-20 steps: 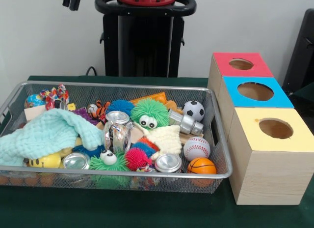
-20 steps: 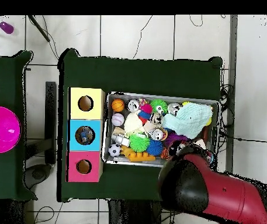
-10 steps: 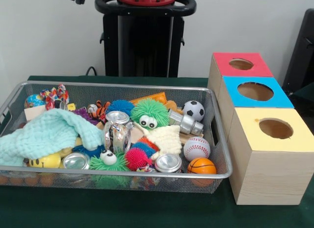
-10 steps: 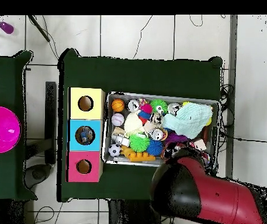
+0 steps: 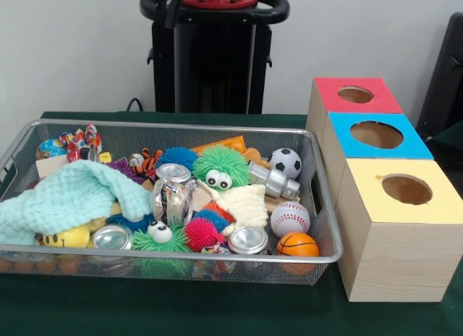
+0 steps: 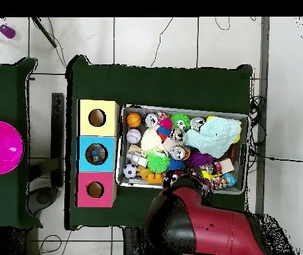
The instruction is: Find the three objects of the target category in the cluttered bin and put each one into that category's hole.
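Much clutter across the bin (image 5: 318, 206), perhaps edge to edge.

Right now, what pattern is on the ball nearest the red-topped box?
Black and white soccer pattern on the ball; the front view shows it best, by the bin's right wall.

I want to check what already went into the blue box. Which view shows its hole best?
The overhead view: it looks straight down the blue box's hole, where some objects show inside, too small to identify. The front view sees the hole at a slant, showing only its inner wall, not the contents.
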Robot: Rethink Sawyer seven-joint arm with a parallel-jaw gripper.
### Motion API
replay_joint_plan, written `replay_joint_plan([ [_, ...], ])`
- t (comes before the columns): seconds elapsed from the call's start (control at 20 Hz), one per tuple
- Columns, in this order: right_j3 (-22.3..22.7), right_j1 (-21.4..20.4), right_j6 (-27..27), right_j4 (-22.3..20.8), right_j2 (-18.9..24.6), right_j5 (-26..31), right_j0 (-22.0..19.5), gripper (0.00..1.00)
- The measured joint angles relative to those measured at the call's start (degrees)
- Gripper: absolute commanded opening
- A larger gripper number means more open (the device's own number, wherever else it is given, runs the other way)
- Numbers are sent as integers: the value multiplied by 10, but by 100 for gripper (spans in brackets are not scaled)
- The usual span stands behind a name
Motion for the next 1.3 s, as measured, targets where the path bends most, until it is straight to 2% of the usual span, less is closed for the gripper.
replay_joint_plan([
  [0.35, 18, 26, 0, 0, -22, -68, 35, 0],
  [0.45, 19, 52, 0, 1, -40, -108, 58, 0],
  [0.8, 19, 114, 0, 13, -77, -186, 87, 0],
  [0.9, 19, 136, 0, 23, -92, -209, 97, 0],
  [0.95, 17, 161, 0, 35, -109, -229, 109, 0],
  [1.1, 15, 182, 0, 47, -122, -243, 118, 0],
  [1.3, -3, 236, 0, 90, -156, -264, 148, 0],
])
